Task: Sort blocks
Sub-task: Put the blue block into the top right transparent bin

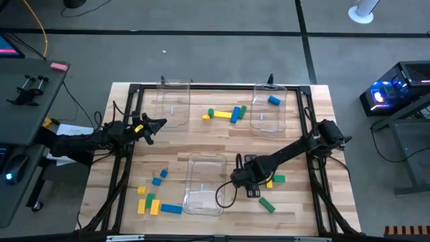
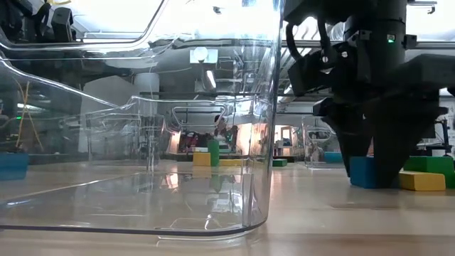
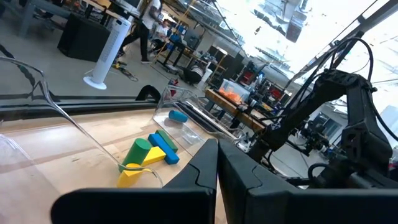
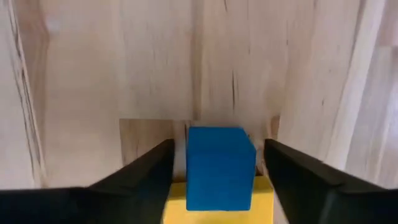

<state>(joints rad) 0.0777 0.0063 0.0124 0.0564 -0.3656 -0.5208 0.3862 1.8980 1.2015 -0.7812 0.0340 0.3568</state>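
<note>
Pointing down at the table's near right, my right gripper (image 1: pixel 252 183) (image 4: pixel 219 146) is open. Its fingers stand on either side of a blue block (image 4: pixel 219 168) (image 2: pixel 361 172) with a narrow gap on each side. That block lies on the wood against a yellow block (image 4: pixel 217 208) (image 2: pixel 421 180), and a green block (image 2: pixel 430 164) sits just behind. My left gripper (image 1: pixel 158 124) (image 3: pixel 217 168) is shut on nothing and hangs level over the table's left side. More blocks lie at the far middle (image 1: pixel 225 114) and near left (image 1: pixel 153 198).
Three clear bins stand on the table: one at the near middle (image 1: pixel 205 202) just left of my right gripper, one far left (image 1: pixel 173 101), and one far right (image 1: pixel 269 124) holding a blue block (image 1: pixel 274 100). A lone green block (image 1: pixel 267 205) lies near the front right.
</note>
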